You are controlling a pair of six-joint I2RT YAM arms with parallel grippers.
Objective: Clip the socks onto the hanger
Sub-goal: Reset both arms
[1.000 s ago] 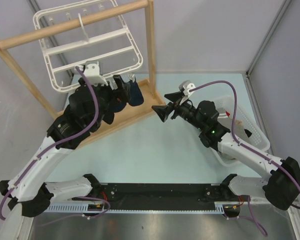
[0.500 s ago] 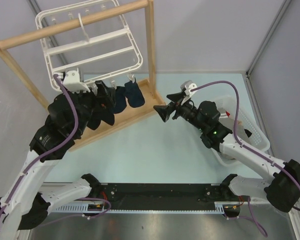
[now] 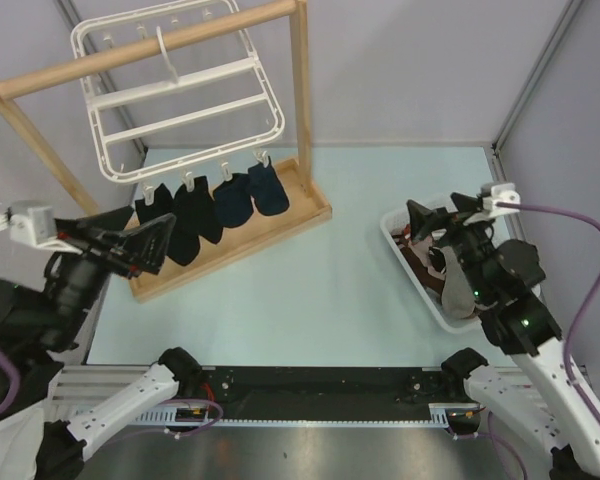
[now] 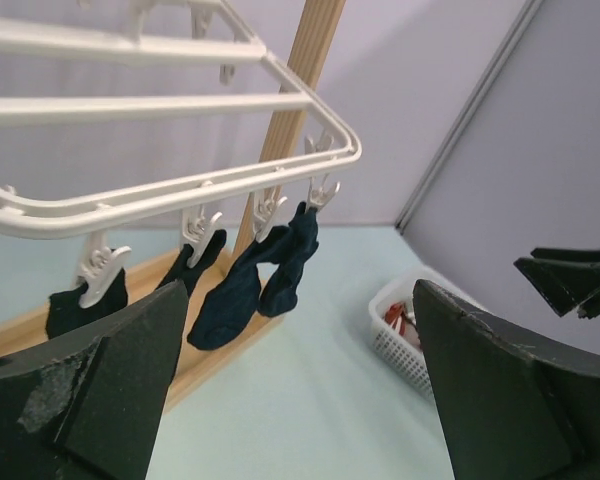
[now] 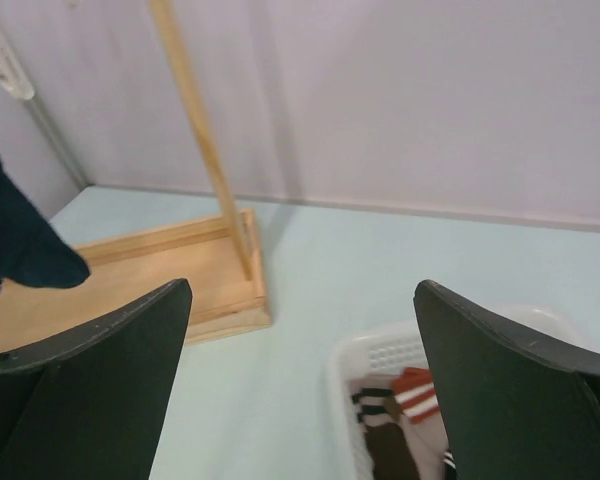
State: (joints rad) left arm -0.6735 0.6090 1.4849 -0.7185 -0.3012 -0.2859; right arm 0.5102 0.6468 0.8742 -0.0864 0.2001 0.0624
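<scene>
Several dark socks hang from the clips along the front edge of the white hanger (image 3: 180, 100): two black socks (image 3: 185, 225) on the left and two navy socks (image 3: 250, 195) on the right. In the left wrist view the navy socks (image 4: 245, 290) and the black socks (image 4: 195, 262) dangle from the hanger (image 4: 180, 190). My left gripper (image 3: 165, 242) is open and empty, drawn back near and left of the socks. My right gripper (image 3: 435, 215) is open and empty above the basket. One navy sock (image 5: 20, 250) shows at the left edge of the right wrist view.
The hanger hooks on a tall wooden frame stand (image 3: 300, 90) with a flat wooden base (image 5: 160, 270). A white plastic basket (image 3: 420, 285) at the right holds reddish-brown and white garments (image 5: 410, 420). Grey walls close in the back and right.
My left arm has pulled back left and toward the near edge, away from the hanging socks. My right arm has swung right and back to above the basket.
</scene>
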